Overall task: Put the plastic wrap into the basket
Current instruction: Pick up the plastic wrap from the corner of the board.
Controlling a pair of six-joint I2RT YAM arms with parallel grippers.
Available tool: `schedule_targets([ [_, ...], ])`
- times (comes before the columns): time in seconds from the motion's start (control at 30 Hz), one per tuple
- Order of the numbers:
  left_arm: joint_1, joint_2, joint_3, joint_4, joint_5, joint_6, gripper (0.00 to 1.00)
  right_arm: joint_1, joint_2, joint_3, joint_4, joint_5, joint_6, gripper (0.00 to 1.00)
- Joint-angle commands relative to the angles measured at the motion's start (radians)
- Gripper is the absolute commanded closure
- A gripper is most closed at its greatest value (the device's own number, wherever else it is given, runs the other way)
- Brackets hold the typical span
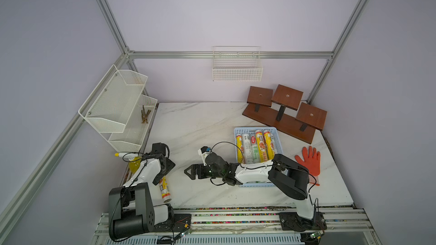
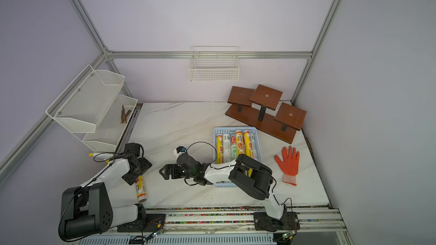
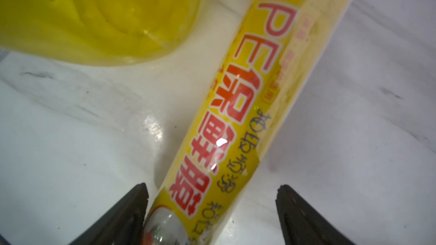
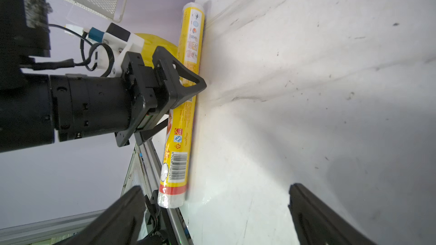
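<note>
A yellow plastic wrap roll (image 1: pixel 165 190) (image 2: pixel 141 188) lies on the marble table near its front left edge. My left gripper (image 1: pixel 162 176) (image 3: pixel 212 192) is down over the roll's middle, open, with its jaws astride the roll (image 3: pixel 247 104). One finger (image 3: pixel 127 210) touches the roll's side and the other stands apart from it. Several more rolls (image 1: pixel 256 147), yellow and white, lie side by side in the light-blue basket (image 1: pixel 257 128) (image 2: pixel 236 128). My right gripper (image 1: pixel 188 172) (image 4: pixel 215 192) hovers open and empty at mid-table, pointing toward the left arm.
A yellow spray bottle (image 1: pixel 134 164) (image 3: pixel 94 12) stands right beside the roll. An orange glove (image 1: pixel 309 160) lies right of the basket. A brown wooden stand (image 1: pixel 285 111) sits at the back right, a white mesh shelf (image 1: pixel 118 109) at the left, and a wire basket (image 1: pixel 237 67) on the back wall.
</note>
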Motion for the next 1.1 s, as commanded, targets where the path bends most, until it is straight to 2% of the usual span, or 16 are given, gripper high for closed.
schedule_targets([
  [0.0, 0.003, -0.005, -0.016, 0.054, 0.128, 0.039, 0.15, 0.007, 0.024, 0.009, 0.041, 0.033, 0.014, 0.01],
  [0.17, -0.006, 0.023, -0.021, 0.070, 0.228, 0.087, 0.24, -0.003, 0.029, 0.012, 0.016, 0.040, 0.033, 0.01],
  [0.3, -0.017, 0.038, -0.016, 0.070, 0.248, 0.092, 0.31, -0.018, 0.016, -0.009, 0.003, 0.039, 0.049, 0.01],
  [0.6, -0.049, 0.111, 0.005, 0.072, 0.256, 0.108, 0.36, -0.052, -0.064, -0.078, -0.013, 0.051, 0.047, 0.01],
  [0.73, -0.060, 0.169, 0.016, 0.058, 0.206, 0.115, 0.42, -0.052, -0.094, -0.093, -0.031, 0.050, 0.036, 0.01],
  [0.83, -0.069, 0.181, 0.014, 0.064, 0.213, 0.116, 0.46, -0.053, -0.119, -0.101, -0.037, 0.055, 0.027, 0.01],
  [1.07, -0.107, 0.133, 0.036, 0.049, 0.232, 0.121, 0.61, -0.058, -0.174, -0.106, -0.068, 0.061, 0.001, 0.01],
])
